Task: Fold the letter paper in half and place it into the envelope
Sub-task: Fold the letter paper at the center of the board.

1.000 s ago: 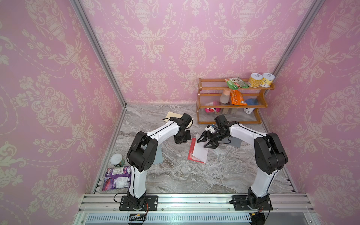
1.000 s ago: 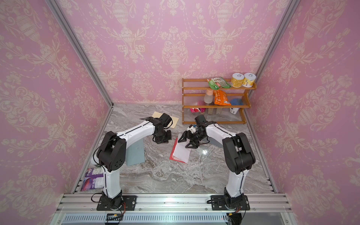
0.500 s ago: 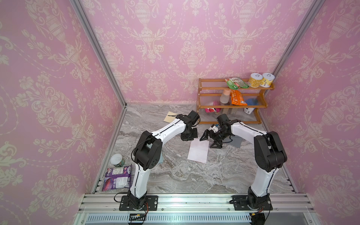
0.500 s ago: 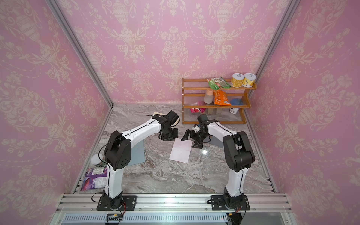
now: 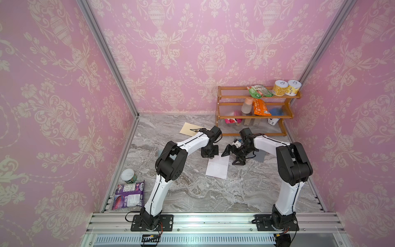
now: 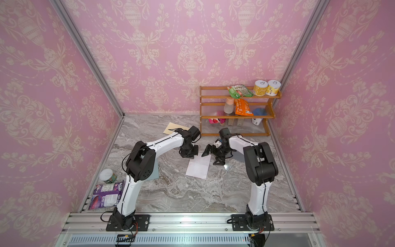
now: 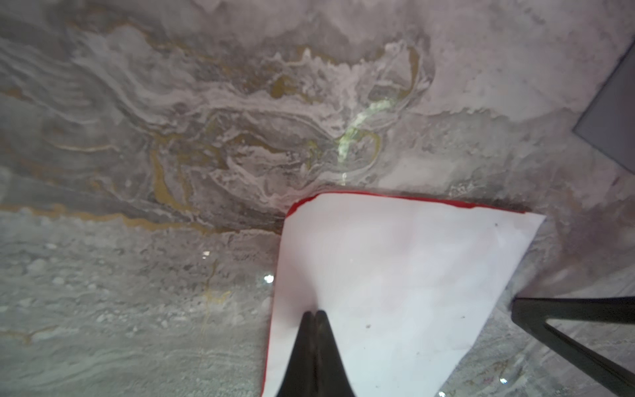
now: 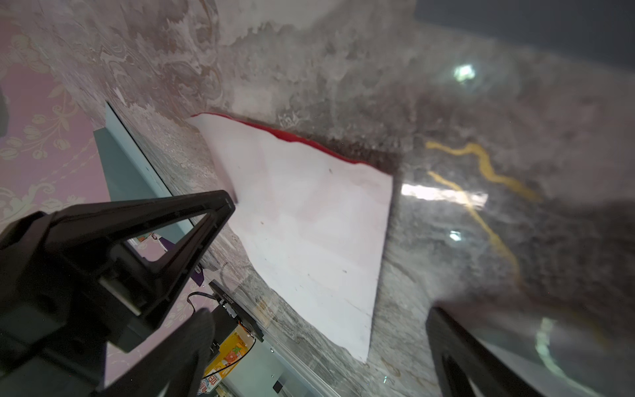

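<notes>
Folded letter paper (image 5: 217, 167) flat; long axis roughly front-to-back.

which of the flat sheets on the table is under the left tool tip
The white folded paper with the red edge; the shut left tool sits over it. The tan envelope lies farther back.

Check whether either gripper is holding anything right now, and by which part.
Nothing is gripped. The right gripper stands open beside the folded paper. The left gripper is shut, its tips over the paper's far end, apparently pressing, not pinching.
</notes>
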`<state>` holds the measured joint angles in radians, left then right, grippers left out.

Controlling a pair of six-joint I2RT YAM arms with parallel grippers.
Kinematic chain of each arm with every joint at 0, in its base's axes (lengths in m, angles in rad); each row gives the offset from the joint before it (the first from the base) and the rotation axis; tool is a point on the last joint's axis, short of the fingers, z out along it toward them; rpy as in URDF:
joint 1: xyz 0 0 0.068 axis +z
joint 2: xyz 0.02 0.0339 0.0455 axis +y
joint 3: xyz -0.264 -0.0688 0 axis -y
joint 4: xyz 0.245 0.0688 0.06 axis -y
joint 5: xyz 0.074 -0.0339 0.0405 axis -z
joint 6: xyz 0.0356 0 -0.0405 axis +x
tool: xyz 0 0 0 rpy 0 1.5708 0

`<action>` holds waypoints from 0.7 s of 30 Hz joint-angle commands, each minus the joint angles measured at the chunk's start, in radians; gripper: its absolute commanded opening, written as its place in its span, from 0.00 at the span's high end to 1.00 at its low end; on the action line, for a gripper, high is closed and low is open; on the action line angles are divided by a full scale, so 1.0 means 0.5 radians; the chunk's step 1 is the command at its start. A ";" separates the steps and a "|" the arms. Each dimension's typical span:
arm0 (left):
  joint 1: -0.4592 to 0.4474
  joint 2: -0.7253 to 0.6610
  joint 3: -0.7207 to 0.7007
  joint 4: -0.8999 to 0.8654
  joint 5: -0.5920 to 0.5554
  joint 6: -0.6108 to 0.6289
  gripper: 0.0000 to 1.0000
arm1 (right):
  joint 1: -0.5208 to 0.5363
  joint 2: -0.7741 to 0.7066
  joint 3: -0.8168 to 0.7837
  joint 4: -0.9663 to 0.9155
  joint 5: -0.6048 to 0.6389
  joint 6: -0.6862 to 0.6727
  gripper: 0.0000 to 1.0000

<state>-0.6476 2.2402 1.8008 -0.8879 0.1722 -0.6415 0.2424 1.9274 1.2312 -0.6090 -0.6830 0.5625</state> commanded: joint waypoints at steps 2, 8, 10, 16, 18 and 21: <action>0.034 0.033 -0.081 -0.018 0.039 0.056 1.00 | -0.005 0.118 0.006 0.052 0.002 0.013 0.00; 0.041 0.052 -0.152 0.028 0.066 0.052 1.00 | -0.004 0.227 0.011 0.142 -0.050 0.028 0.00; 0.043 0.061 -0.154 0.036 0.073 0.050 1.00 | -0.007 0.247 -0.001 0.196 -0.084 0.051 0.00; 0.043 0.082 -0.159 0.055 0.097 0.043 1.00 | -0.008 0.191 -0.093 0.361 -0.157 0.140 0.00; 0.044 0.088 -0.158 0.062 0.106 0.040 1.00 | -0.006 0.166 -0.173 0.424 -0.188 0.175 0.00; 0.043 0.094 -0.157 0.080 0.125 0.025 1.00 | -0.006 0.110 -0.284 0.585 -0.246 0.262 0.06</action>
<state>-0.6247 2.2398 1.7569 -0.8570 0.2165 -0.6369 0.2394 1.9602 1.1645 -0.3660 -0.8726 0.6487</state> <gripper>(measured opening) 0.036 0.956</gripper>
